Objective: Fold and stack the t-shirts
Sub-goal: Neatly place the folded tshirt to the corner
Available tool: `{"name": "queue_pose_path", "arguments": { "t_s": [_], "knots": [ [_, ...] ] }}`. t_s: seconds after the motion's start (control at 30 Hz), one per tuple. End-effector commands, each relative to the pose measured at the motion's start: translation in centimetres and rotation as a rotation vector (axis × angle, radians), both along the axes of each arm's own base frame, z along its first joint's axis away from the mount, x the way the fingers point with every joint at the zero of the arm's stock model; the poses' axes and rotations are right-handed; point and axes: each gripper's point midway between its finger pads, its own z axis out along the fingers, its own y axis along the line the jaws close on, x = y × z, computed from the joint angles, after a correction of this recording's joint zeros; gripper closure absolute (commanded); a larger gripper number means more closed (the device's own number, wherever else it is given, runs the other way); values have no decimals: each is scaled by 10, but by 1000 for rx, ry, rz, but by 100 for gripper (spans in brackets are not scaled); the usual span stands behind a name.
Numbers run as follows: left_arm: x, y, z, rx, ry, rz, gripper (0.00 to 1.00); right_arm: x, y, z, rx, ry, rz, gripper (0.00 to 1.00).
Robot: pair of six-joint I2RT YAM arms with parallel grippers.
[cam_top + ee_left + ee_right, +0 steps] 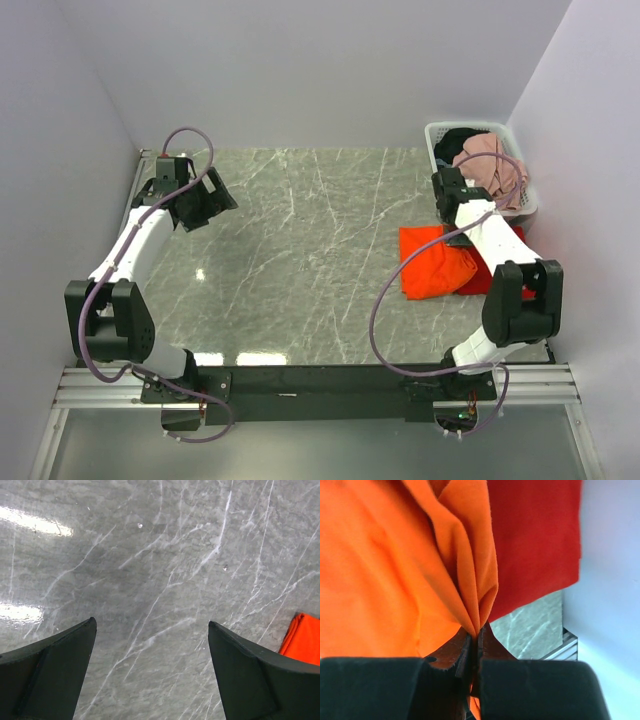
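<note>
Out at 3 o'clock on the table [300, 250], top view, my right gripper [452, 222] is standing over the orange tee [432, 272]. That tee is lying bunched, not flat, w/ the laundry basket [437, 132] sitting just beyond at 1 o'clock. My left gripper [208, 205] is hanging over at 10 o'clock, well apart from any cloth. I'm guessing it's parking there so it isn't crowding the right arm while that one is working alone.

Left wrist view: both fingers [50, 675] are splaying wide w/ only bare table between them, so that hand is holding nothing. A sliver of orange tee is peeking in at 4 o'clock, far off.

Right wrist view: jaws are clamping tight on a pinched ridge of the orange tee, fabric fanning up from the nip toward 12 and 10 o'clock. At 1–2 o'clock the red tee [535, 540] is lying flat-looking. Can't tell if the orange is overlapping it or just hanging in front. Wall is filling 3 o'clock.

Pinching a ridge rather than a clean edge is prob. for dragging or lifting the orange tee onto the red one, i.e. the stacking step. Orange isn't looking squared up, so I'm judging the job unfinished. Risk: w/ a thin pinch, cloth could be slipping out during a pull.
</note>
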Motion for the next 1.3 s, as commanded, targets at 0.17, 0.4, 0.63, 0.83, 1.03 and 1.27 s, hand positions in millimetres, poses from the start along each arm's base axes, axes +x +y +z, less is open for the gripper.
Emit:
{"name": "queue_pose_path", "arguments": {
  "t_s": [0.17,0.4,0.63,0.83,1.03,1.27],
  "knots": [
    [8,10,17,37,-49,34,1,-1,-32,37,-89,-110,-53,100],
    [8,16,18,64,-53,54,1,-2,-45,52,-130,-127,-53,100],
    [7,18,17,72,-54,55,0,-4,-68,69,-171,-157,-80,100],
    [7,19,14,80,-47,60,1,-2,-84,75,-191,-176,-83,100],
    [7,20,13,83,-41,59,1,-2,-98,82,-217,-196,-92,100],
    [7,18,13,79,-43,51,1,5,-119,83,-215,-214,-132,100]
  ]
}}
